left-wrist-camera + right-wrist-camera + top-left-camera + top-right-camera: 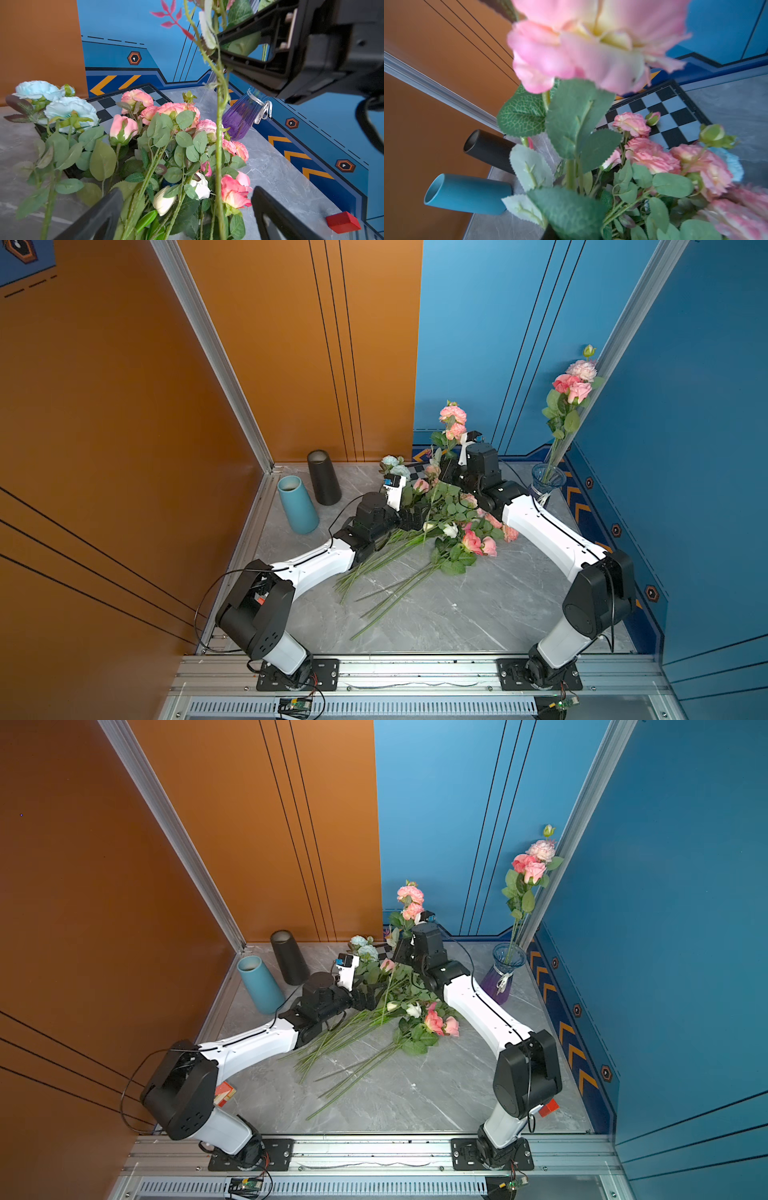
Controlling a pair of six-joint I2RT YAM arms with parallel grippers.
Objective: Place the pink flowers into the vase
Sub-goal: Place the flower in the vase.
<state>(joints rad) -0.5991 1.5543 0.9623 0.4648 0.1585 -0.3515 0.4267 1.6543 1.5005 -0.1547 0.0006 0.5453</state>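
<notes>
Pink stem [453, 414], clamped by R gripper [216, 51] with L gripper [187, 190] spread wide, is best kept upright & lowered stem-first into vase [492, 979] at worktop's [457, 614] far-right corner.

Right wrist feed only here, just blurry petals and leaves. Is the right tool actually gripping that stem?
Observer: Yes. The left wrist view shows the right tool shut on the stem of the raised pink flower.
Operator: Left tool?
Observer: The left tool is wide open, low over the flower pile, gripping nothing.
Operator: Where's the vase?
Observer: The glass vase stands upright at far right, already holding pink flowers.
</notes>
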